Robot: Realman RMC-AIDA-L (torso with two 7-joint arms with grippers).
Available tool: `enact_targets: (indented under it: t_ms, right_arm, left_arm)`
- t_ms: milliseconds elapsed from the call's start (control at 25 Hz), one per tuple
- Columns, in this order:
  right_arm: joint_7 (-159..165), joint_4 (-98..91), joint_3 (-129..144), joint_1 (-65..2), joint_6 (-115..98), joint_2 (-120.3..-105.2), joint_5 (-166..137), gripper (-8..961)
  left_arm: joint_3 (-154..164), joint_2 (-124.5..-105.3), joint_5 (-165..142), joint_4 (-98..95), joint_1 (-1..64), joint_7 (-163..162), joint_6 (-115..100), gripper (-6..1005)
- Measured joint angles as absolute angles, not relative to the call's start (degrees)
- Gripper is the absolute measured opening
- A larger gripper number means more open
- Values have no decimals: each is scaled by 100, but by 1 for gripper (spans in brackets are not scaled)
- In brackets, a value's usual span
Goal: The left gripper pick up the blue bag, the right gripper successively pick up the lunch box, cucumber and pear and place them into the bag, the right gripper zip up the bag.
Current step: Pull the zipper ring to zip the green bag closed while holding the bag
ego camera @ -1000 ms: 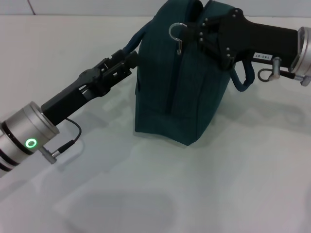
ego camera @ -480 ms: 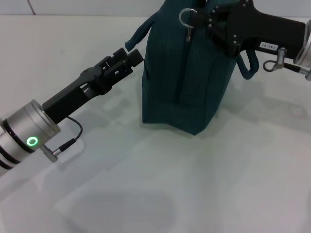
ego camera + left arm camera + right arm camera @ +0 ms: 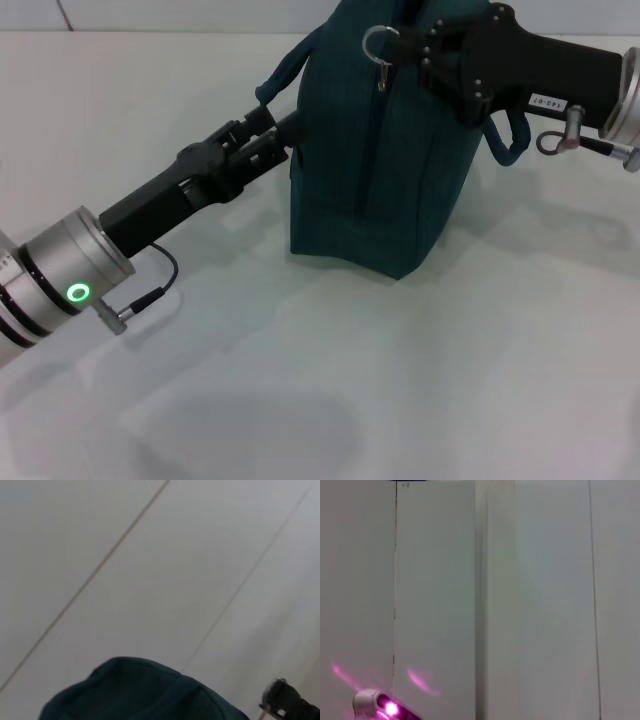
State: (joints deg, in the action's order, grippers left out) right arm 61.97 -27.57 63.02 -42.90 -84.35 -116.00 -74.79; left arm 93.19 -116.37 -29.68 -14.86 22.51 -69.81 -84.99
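Observation:
The blue bag (image 3: 375, 170) stands upright in the middle of the white table, its zip closed down the side facing me. My right gripper (image 3: 405, 48) comes in from the right at the bag's top and is shut on the zip pull, whose metal ring (image 3: 376, 40) sticks out beside the fingertips. My left gripper (image 3: 280, 125) reaches in from the lower left and sits against the bag's left side, just under the handle strap (image 3: 282, 72). The bag's top edge (image 3: 135, 690) shows in the left wrist view. Lunch box, cucumber and pear are out of view.
The bag's second handle loop (image 3: 505, 135) hangs on the right under the right arm. The white table (image 3: 400, 380) stretches bare in front of the bag. The right wrist view shows pale wall panels and a small pink-lit device at the bottom left.
The bag shifted right and slightly up with the right gripper, then settled back a little to the left. The left gripper slid right, up against the bag's side.

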Motion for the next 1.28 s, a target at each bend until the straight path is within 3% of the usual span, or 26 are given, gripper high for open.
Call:
enact_targets:
  t_ms: [1280]
  right_arm:
    - [6200,-2671,6307,-4209,-8506,-11607,-7478,6]
  left_arm:
    - [9290,-11744,-3113,-1510,2549,-6784,-8215,853]
